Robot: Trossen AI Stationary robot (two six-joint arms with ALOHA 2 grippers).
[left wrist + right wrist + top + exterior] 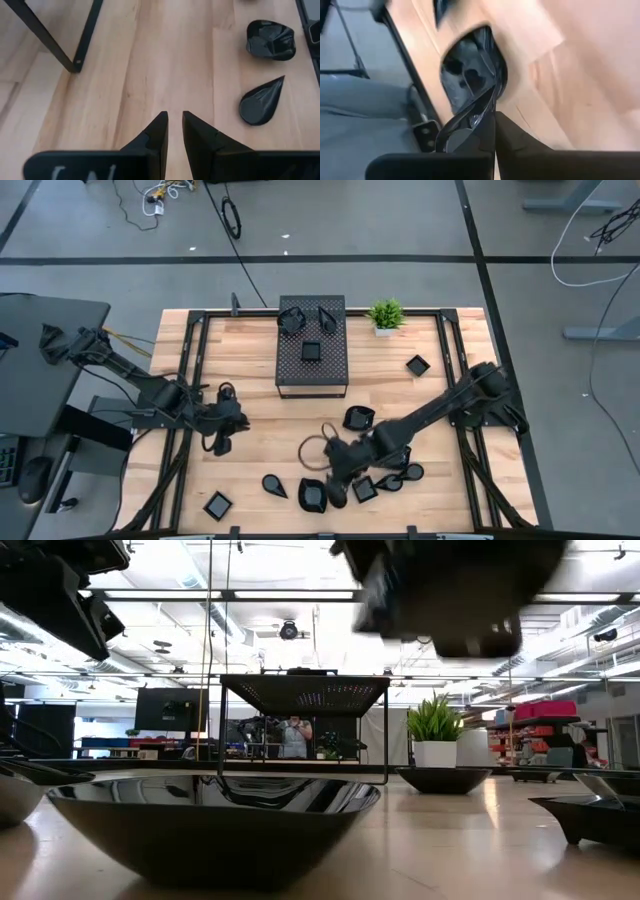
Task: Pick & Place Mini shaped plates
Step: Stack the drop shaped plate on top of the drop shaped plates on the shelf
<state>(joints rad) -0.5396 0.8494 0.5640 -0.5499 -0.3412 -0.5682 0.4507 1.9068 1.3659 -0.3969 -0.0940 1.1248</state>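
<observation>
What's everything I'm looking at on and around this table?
Plates on box: three, black, on top of the box.
Plates on table: at least seven, black, scattered, mostly near the front edge.
Box: one, black, perforated, at the back centre.
Potted plant: one, green in a white pot, beside the box.
Table: one, pale wood.
Left hand: one, dark, over bare wood on the left, fingers slightly apart, empty.
Right hand: one, dark, front centre, shut on the rim of a rounded plate.
</observation>
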